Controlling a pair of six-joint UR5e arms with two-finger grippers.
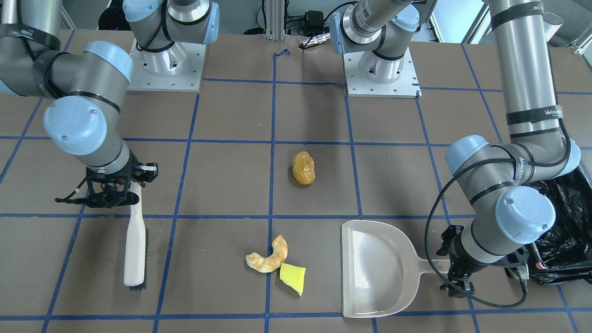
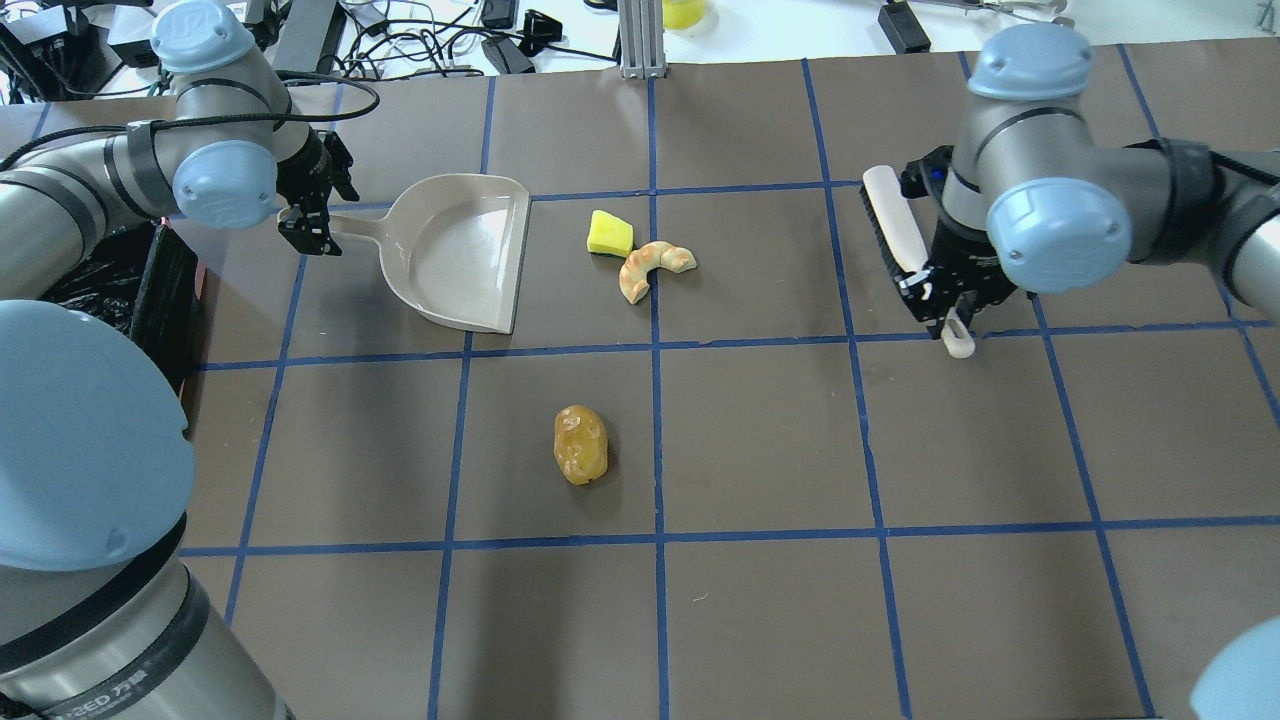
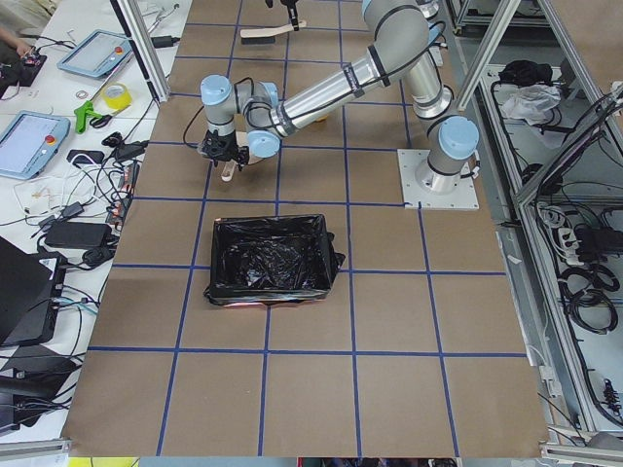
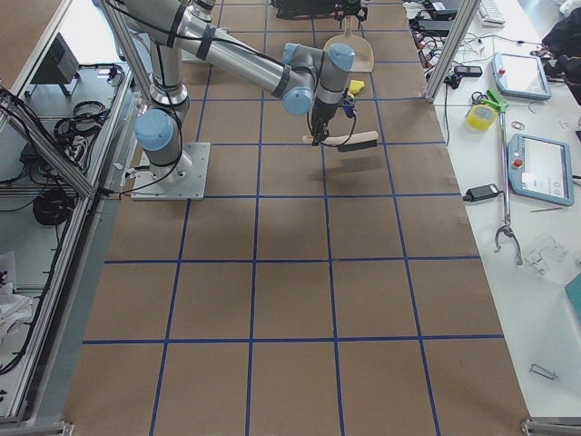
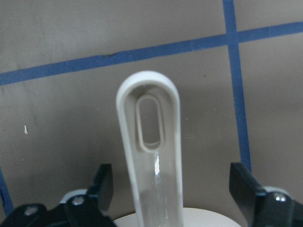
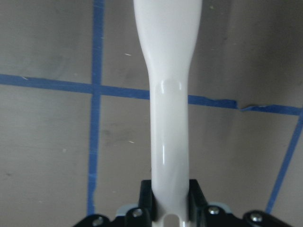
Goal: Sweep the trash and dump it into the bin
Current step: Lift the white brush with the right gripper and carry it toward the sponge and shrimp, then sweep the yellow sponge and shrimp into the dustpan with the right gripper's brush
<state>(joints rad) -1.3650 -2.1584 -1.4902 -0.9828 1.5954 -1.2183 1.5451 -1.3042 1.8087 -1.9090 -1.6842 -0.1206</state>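
The trash lies on the brown table: a golden-brown potato-like lump, a tan croissant-like piece and a yellow sponge wedge touching it. The beige dustpan lies flat beside them. My left gripper is open, its fingers on either side of the dustpan handle. My right gripper is shut on the white brush's handle; the brush is low over the table. The bin, lined with a black bag, stands behind my left arm.
The table is marked with a grid of blue tape. Both arm bases stand at the robot's side. Cables, tablets and tools lie on the white bench beyond the far edge.
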